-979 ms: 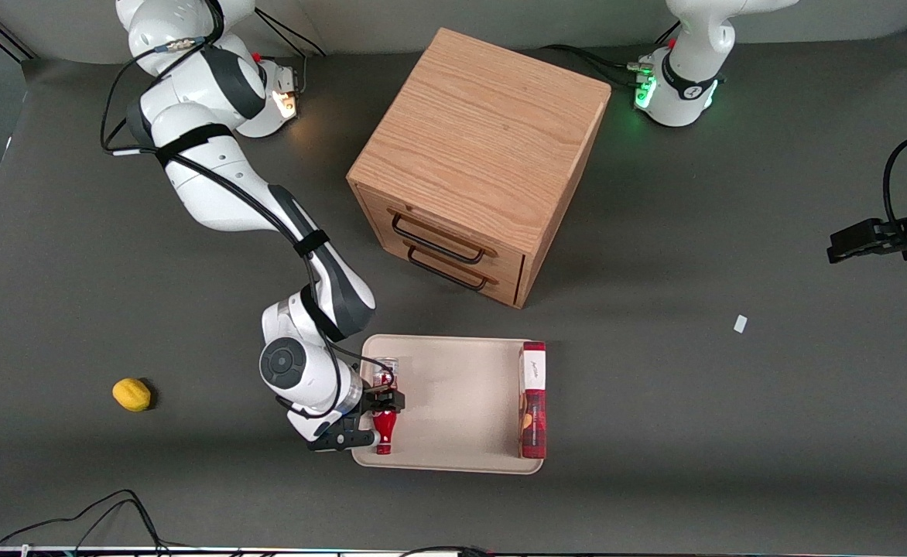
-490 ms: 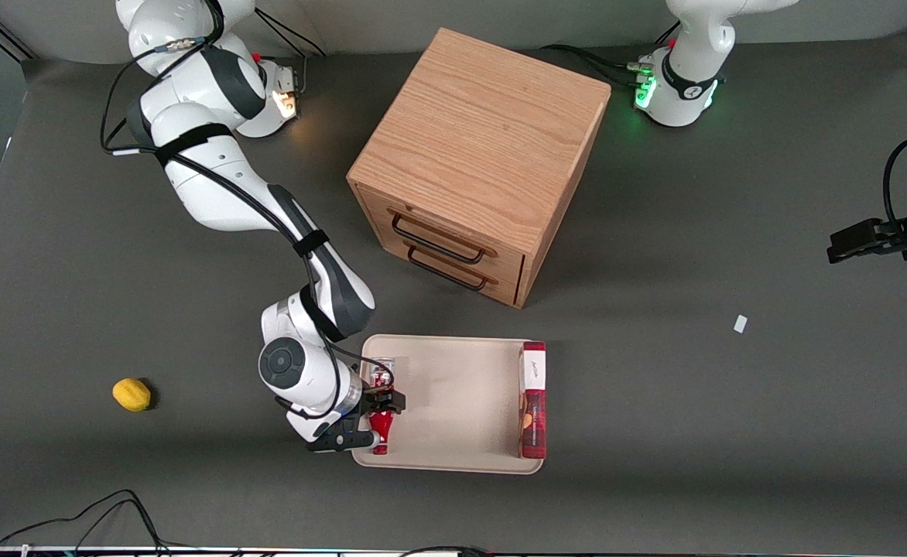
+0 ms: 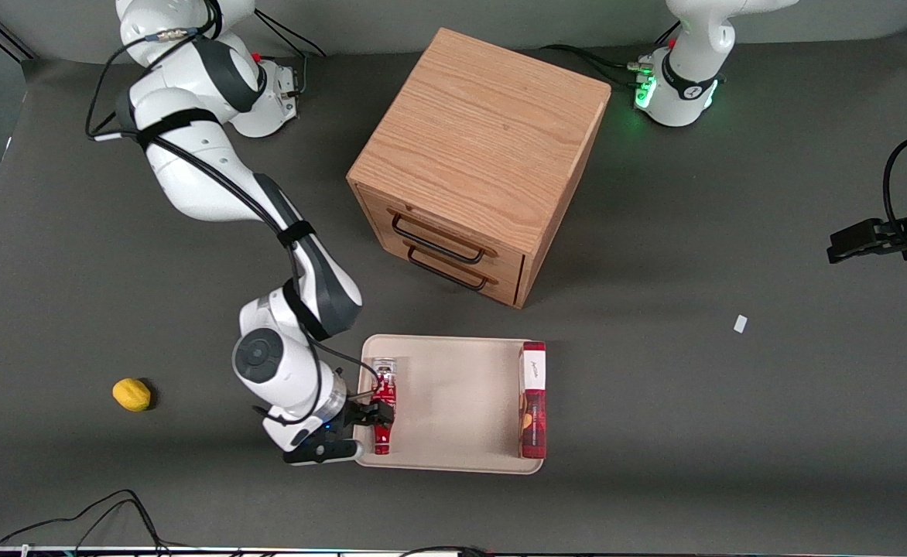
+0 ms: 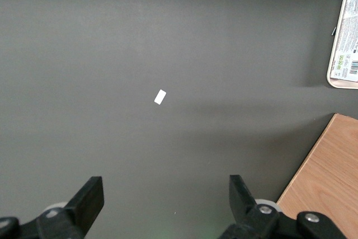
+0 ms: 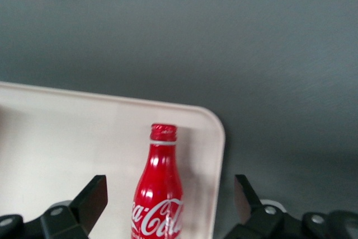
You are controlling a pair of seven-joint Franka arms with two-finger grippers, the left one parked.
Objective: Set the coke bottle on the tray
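Dark grey table (image 3: 732,433), wooden drawer cabinet (image 3: 480,151)

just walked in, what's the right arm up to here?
The right arm's gripper is at the working arm's end of the large beige rectangular tray, fingers open on either side of the small red coke bottle. The bottle lies flat on the tray near its rim, cap toward the front camera. A flat red-and-white box lies along the tray's parked-arm end. The wooden drawer cabinet stands farther from the camera, and a yellow lemon-like object sits on the table.
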